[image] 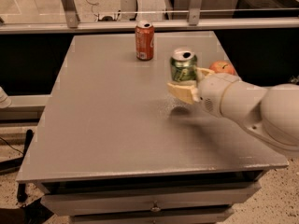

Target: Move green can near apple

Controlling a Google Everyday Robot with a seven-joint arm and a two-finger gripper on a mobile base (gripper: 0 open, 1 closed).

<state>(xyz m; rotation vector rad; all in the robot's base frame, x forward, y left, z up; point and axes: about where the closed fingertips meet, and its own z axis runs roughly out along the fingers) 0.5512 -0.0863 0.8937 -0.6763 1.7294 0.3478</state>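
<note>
Clearly, I had the end effector pinching the green can, which it held upright over the right side of the surface, just left of the apple. I saw an orange-red can standing well apart, near the far edge.

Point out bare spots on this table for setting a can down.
Bare: the left half and front of the table, and the strip between the orange-red can and the green can. Crowded: the right edge, where the gripper, jaws shut on the green can, sits beside the apple.
</note>
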